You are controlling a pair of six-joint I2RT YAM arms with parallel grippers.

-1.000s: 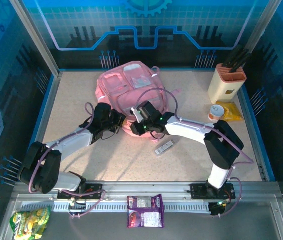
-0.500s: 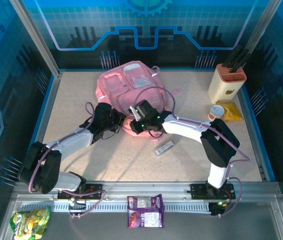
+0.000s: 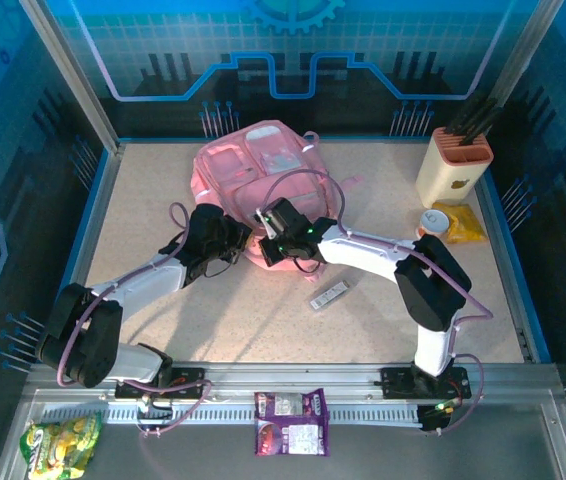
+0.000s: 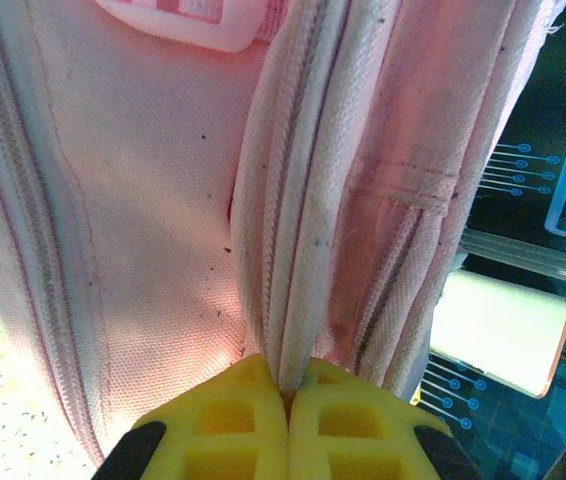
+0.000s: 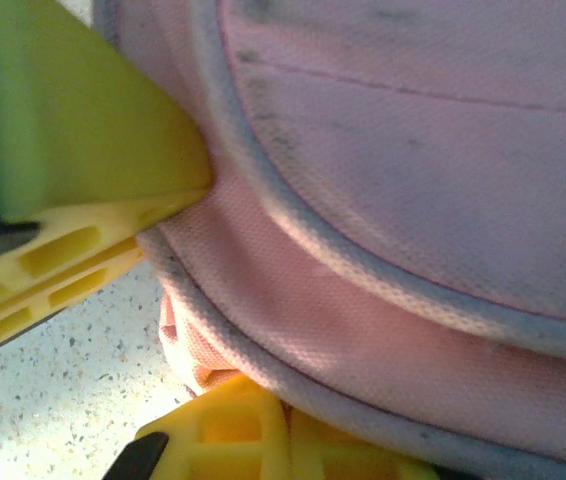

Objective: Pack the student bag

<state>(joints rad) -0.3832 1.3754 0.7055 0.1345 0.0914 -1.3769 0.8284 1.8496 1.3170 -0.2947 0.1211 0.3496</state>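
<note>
Now my left fingers (image 4: 225, 425) are pinched shut on a zip seam of the student bag (image 3: 248, 165), and my right fingers (image 5: 225, 432) are closed tight on its piped near edge. The bag lies at the back of the table (image 3: 143, 210).

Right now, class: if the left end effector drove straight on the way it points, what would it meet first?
The large pink fabric backpack. The left end effector is already shut on its pale ribbed seam, so more bag fabric seems to lie directly ahead.
</note>
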